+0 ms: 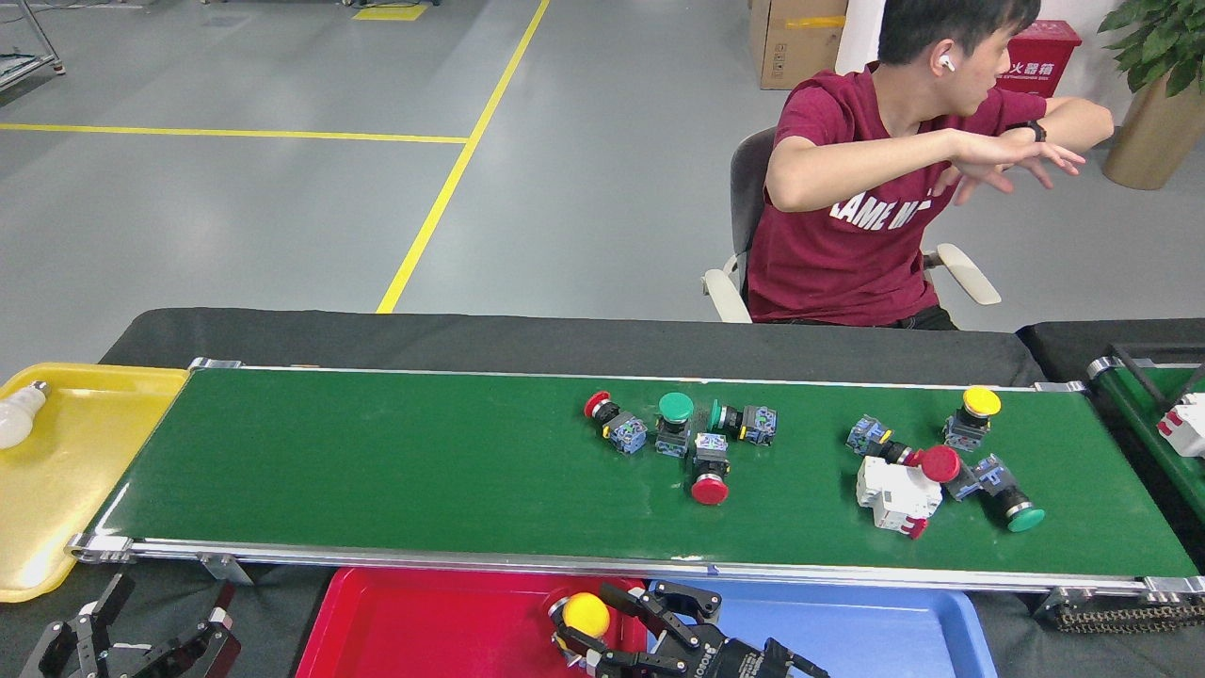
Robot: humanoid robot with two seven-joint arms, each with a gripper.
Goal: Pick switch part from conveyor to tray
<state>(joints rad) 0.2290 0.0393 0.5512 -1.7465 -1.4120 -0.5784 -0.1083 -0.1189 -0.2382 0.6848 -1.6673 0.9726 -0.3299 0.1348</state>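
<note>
Progress looks partial: our right gripper (pixel 602 629), at the bottom centre of the frame, has its jaws open around a yellow-capped switch part (pixel 586 615) at the right edge of the red tray (pixel 414 621), just beside the blue tray (pixel 875 631). We cannot tell whether another part lies hidden beneath it. We judge the release is already done for this piece. Many switch parts are left on the conveyor (pixel 377 471): a cluster of four right of centre (pixel 678 438), and another group further right around a white breaker (pixel 894 494). Our left gripper (pixel 141 645) sits in the lower left corner, jaws spread, holding nothing. A yellow tray (pixel 56 490) lies at the left edge.
</note>
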